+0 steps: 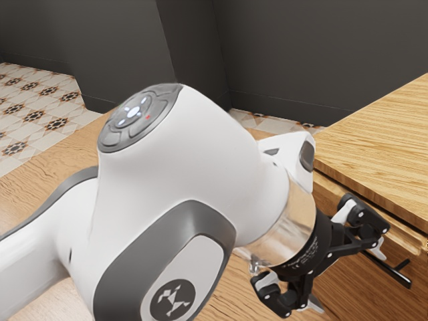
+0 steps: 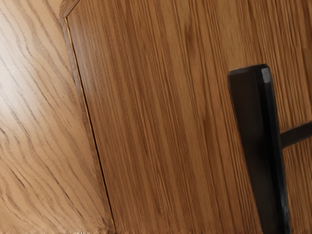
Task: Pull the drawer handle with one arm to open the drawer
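Reading the gripper as open and empty, with the black handle just beyond its tips toward the exterior view's right, its bar lying along the drawer front (jaws likely need to straddle it crosswise).

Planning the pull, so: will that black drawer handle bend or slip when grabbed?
Likely stiff: the handle is a thick, straight bar. Its smooth faces may be slippery. Fixed to the drawer front, it should not roll.
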